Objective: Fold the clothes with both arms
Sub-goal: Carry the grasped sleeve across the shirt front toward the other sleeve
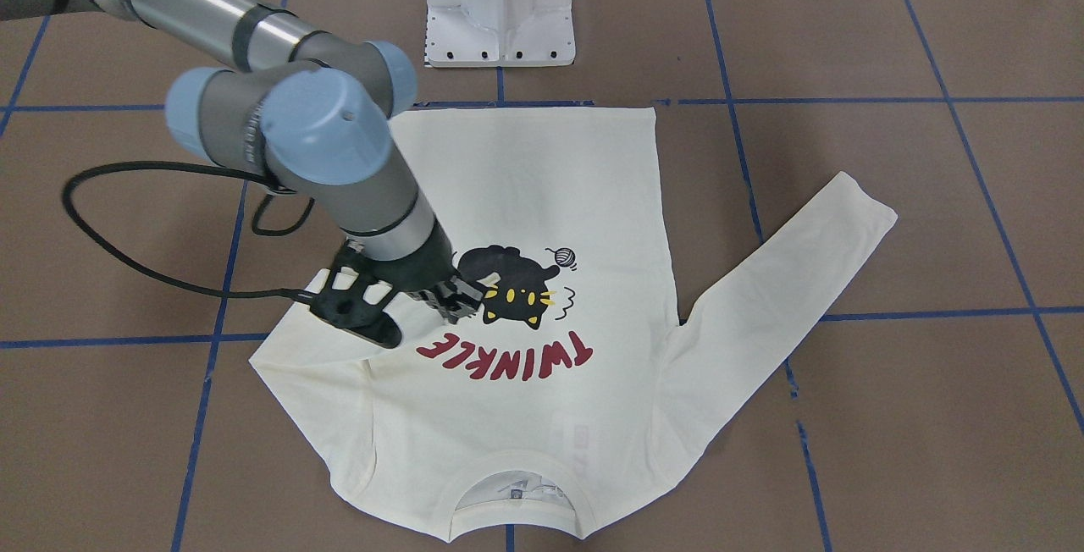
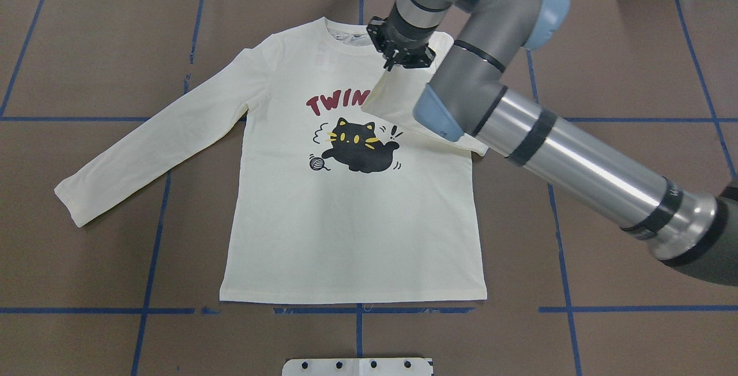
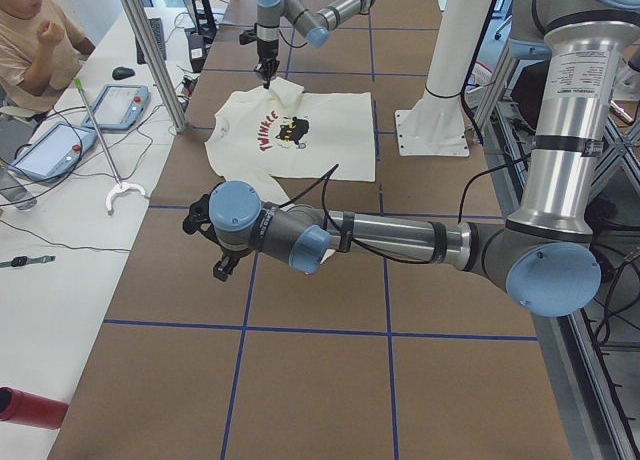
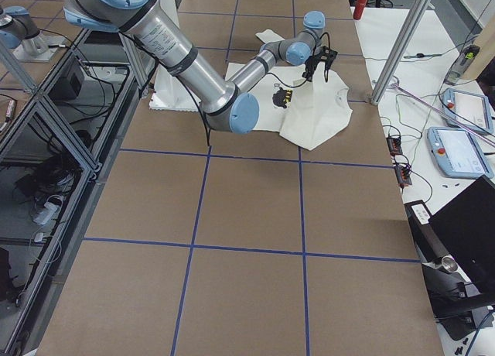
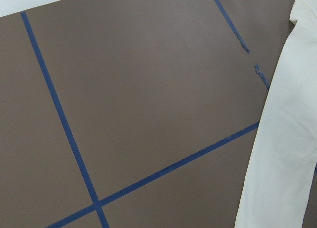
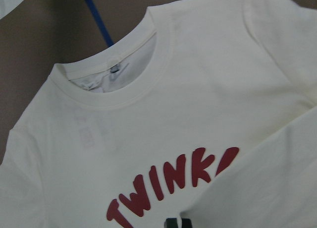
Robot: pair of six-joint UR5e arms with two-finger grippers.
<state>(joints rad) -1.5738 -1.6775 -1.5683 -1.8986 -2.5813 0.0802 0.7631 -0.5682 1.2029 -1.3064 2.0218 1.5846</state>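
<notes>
The T-shirt [image 2: 346, 232] was cream-white, printed with a black, yellow-eyed cat [image 2: 357, 151] and red lettering [image 2: 334, 104]; the table [image 2: 86, 260] was brown, gridded with blue tape [image 2: 144, 310].

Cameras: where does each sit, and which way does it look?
Front-facing: across the table, facing the pedestal; right arm.
Overhead: behind the robot, looking down; right arm.
Exterior left: table's end; left arm near.
Exterior right: opposite end; right arm near.
Left wrist: down on table, sleeve; no robot part.
Right wrist: down on collar; tip of right hand.
Shared: the T-shirt.
</notes>
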